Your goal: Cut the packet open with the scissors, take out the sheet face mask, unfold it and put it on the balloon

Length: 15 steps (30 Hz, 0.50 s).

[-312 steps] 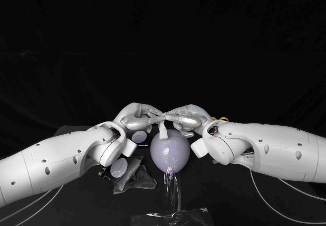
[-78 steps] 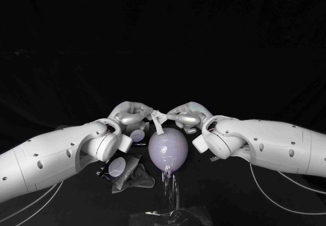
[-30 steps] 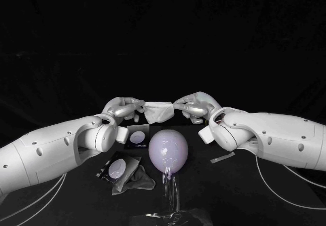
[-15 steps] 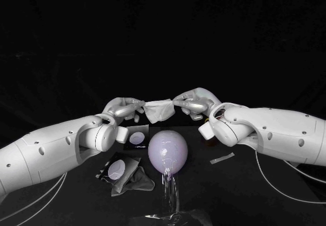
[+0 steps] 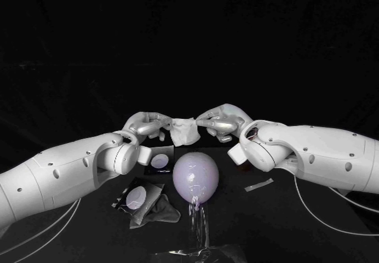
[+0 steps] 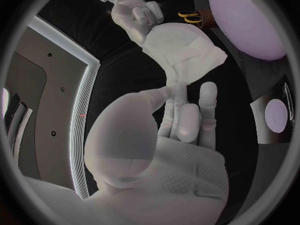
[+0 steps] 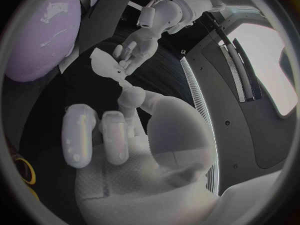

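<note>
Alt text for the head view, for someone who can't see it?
The left hand and right hand hold a partly unfolded white face mask between them, just beyond a pale balloon on the black table. Packet pieces lie beside it.

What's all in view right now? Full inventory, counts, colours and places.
sheet face mask: one, white, partly unfolded, held in the air beyond the balloon
balloon: one, pale lilac, mid-table on a clear support
far packet: one, black with a pale oval, robot's left of the balloon
near packet: one, same look, beside a grey crumpled piece
cut strip: one, pale, flat on the table, robot's right of the balloon
scissors: one pair, yellow handles, on the table
table: black
left robot hand, right robot hand: silver, each pinching one side of the mask
</note>
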Available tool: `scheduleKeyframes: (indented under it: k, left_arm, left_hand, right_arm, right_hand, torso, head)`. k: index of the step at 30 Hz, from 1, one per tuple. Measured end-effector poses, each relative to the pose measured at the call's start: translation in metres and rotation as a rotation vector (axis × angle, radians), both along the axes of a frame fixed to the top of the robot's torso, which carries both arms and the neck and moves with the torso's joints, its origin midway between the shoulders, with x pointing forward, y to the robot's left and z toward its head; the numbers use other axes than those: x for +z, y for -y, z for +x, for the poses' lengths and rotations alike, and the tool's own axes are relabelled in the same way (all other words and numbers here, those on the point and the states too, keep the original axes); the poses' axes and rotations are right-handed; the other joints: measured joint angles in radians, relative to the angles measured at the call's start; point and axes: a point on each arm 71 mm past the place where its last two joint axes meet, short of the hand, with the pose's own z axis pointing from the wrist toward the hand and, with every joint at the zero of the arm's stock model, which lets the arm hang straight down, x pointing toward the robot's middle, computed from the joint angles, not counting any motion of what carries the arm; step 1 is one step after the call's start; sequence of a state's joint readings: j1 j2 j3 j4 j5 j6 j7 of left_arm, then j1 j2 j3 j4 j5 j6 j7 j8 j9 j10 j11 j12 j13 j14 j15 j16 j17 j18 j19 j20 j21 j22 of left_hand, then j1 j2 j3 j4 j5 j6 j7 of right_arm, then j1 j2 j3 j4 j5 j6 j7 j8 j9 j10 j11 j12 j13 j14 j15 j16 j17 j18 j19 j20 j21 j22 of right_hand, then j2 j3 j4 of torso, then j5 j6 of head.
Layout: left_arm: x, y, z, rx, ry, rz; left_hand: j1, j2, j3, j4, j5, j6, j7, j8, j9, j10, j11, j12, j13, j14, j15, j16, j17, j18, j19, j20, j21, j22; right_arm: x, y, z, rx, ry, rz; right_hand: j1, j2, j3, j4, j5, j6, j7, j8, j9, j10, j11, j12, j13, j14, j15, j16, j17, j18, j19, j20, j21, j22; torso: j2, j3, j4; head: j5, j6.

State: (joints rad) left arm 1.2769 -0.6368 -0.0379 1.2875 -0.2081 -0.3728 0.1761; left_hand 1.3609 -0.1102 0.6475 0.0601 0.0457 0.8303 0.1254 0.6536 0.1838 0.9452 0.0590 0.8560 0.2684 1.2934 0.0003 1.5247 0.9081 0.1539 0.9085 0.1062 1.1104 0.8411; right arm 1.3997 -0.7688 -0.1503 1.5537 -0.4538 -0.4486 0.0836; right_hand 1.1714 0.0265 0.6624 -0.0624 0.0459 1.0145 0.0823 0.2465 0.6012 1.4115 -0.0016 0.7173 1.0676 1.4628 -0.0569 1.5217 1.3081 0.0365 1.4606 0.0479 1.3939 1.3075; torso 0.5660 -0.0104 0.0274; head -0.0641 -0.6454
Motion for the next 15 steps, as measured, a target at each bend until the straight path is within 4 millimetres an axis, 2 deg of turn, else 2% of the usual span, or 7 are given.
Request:
scheduleKeyframes:
  k: [4,8,15]
  left_arm:
    - [0.0,-0.0001,0.0031,0.002,0.012,0.017]
    - [-0.0003,-0.0006,0.0059,0.001,0.025,0.041]
    - [-0.0007,-0.0008,0.0081,-0.023,0.052,0.101]
  left_hand:
    - [0.0,0.0,-0.001,-0.007,0.0,0.0,0.0,0.0,-0.003,-0.007,0.0,-0.005,-0.001,-0.005,0.002,0.0,-0.007,0.001,-0.008,0.001,-0.004,-0.006]
    - [0.0,0.0,-0.001,-0.018,0.0,0.0,0.0,-0.001,-0.004,-0.016,0.002,-0.011,-0.004,-0.013,0.006,0.0,-0.019,0.016,-0.025,0.003,-0.012,-0.019]
    - [0.015,-0.009,0.007,-0.048,0.0,-0.005,0.013,-0.017,-0.01,-0.036,0.007,-0.017,-0.009,-0.03,0.009,-0.004,-0.036,0.016,-0.048,0.005,-0.023,-0.031]
  right_arm:
    - [0.0001,-0.0028,-0.0014,0.008,-0.003,0.002]
    - [0.0002,-0.0044,-0.0023,0.013,-0.006,0.005]
    - [0.0002,-0.006,-0.0031,0.016,-0.011,0.009]
  right_hand:
    - [0.0,0.0,0.0,0.0,0.001,0.0,0.0,0.001,0.0,0.003,-0.003,0.0,0.0,0.0,0.0,0.001,0.0,0.0,0.0,0.0,0.0,0.0]
    - [0.001,0.001,0.0,0.0,0.001,0.0,0.0,0.001,0.0,0.004,-0.004,0.0,0.0,0.0,0.0,0.003,-0.001,0.0,0.0,0.0,0.0,0.0]
    - [0.001,0.001,0.0,0.0,0.0,0.0,0.0,0.001,0.0,0.004,-0.004,0.0,0.0,0.0,0.0,0.003,-0.001,0.0,0.0,0.0,0.0,0.0]
  torso:
    - [0.0,0.0001,0.0]
    - [0.0,0.0004,-0.0008]
    - [0.0,0.0004,-0.0011]
  head:
    - [0.001,0.0]
    - [0.001,0.0]
    - [0.001,-0.001]
